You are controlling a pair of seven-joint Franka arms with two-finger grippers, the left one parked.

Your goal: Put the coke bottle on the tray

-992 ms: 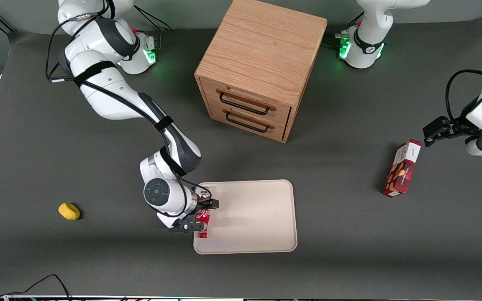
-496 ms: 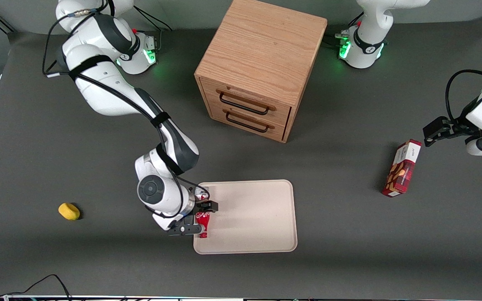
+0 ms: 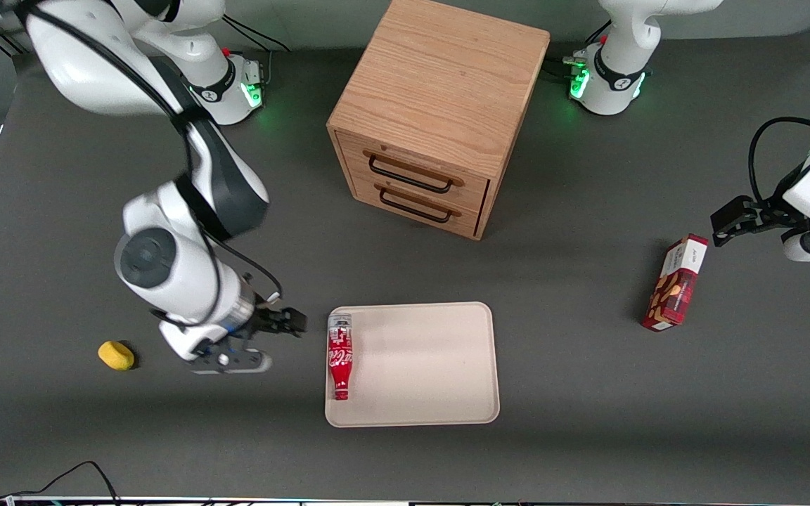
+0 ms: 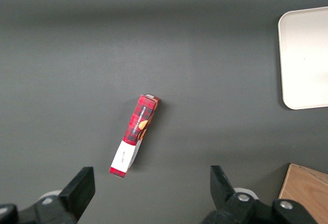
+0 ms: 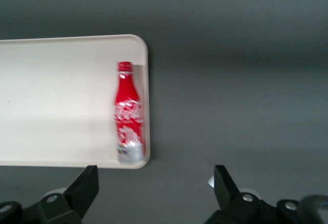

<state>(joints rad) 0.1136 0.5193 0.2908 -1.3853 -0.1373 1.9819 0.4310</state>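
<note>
The coke bottle (image 3: 339, 358) is slim and red with white script. It lies on its side on the beige tray (image 3: 433, 365), along the tray's rim at the working arm's end, with its silver base end farther from the front camera than its neck. My right gripper (image 3: 264, 342) is open and empty. It is raised above the bare table beside the tray, apart from the bottle. The right wrist view shows the bottle (image 5: 128, 114) just inside the tray's rim (image 5: 56, 101), with the open gripper (image 5: 154, 180) over the grey table.
A wooden two-drawer cabinet (image 3: 433, 119) stands farther from the front camera than the tray. A red snack box (image 3: 676, 284) lies toward the parked arm's end, also seen in the left wrist view (image 4: 134, 134). A yellow object (image 3: 116, 355) lies toward the working arm's end.
The gripper has let go of the bottle, opened, risen and moved off the tray toward the working arm's end. The bottle stays lying on the tray.
</note>
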